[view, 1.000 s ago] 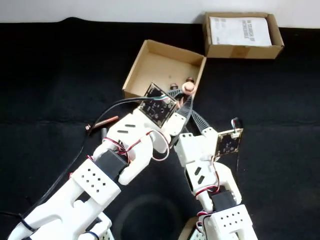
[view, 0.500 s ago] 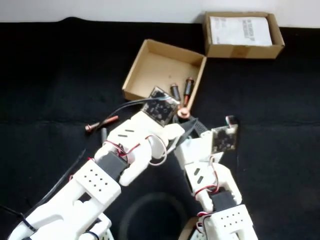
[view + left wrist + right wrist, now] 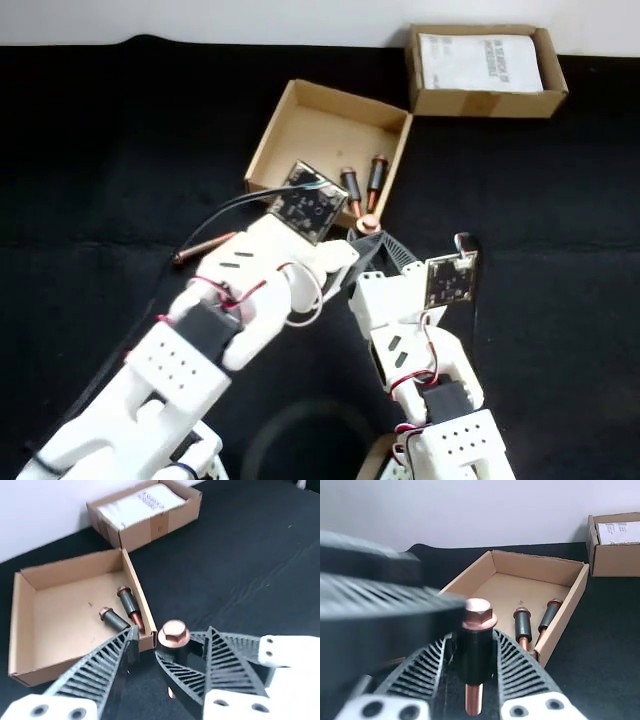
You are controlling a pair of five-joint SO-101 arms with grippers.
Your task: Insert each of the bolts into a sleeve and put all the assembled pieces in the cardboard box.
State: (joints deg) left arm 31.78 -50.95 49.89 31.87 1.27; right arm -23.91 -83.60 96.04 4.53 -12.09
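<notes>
Bolt first, at the far left: a loose copper bolt (image 3: pixel 205 247) lies on the black table (image 3: pixel 100 150), close beside my left arm and outside the cardboard box (image 3: pixel 268 150).

Next along is my left pincer (image 3: pixel 145 649). Its fingers are spread apart with nothing between them, and the tips sit just in front of the near wall of the box. One of those fingers (image 3: pixel 186 677) is just beside the piece my other arm carries; I cannot tell whether the two touch.

The cardboard box is open at the top. Toward its right wall lie two assembled pieces side by side, one (image 3: pixel 350 185) to the left and the other (image 3: pixel 376 175) just to its right. Each is a copper bolt in a dark sleeve, with the head toward the far side and the threaded end toward the near wall.

Just outside the box's near right corner, my right pincer (image 3: pixel 476 641) is clamped on a third piece, which it holds upright. The held bolt (image 3: pixel 478 611) has its copper head on top. The black sleeve (image 3: pixel 475 655) wraps its shank between my two ribbed fingers, and the threaded end sticks out below.

Far right, at the back of the table and well apart from all this, stands a second box (image 3: pixel 480 102) with a printed sheet (image 3: pixel 480 60) lying in it.
</notes>
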